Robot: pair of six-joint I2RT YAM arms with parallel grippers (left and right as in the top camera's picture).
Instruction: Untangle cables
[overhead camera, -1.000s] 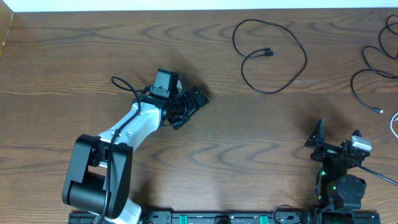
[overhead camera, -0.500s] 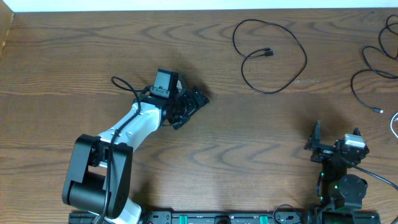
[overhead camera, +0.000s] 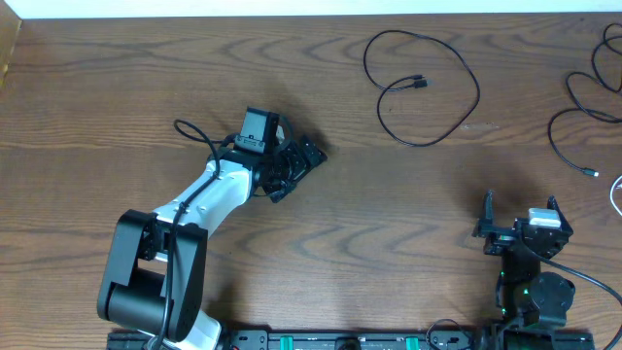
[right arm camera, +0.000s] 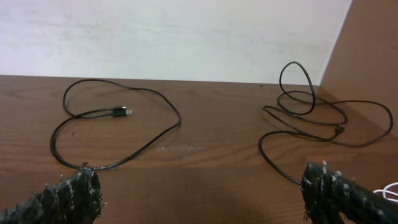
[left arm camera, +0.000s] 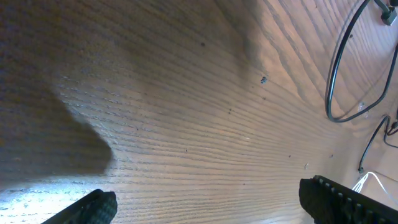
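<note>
Both pincers wide, seemingly empty.

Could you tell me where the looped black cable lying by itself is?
In the overhead view, the looped black cable lies near the table's far edge, right of centre, well beyond the left gripper.

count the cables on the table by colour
black cables: 2, a looped cable and a bunched cable at the right edge
white cable: 1, mostly out of frame
total: 3
</note>
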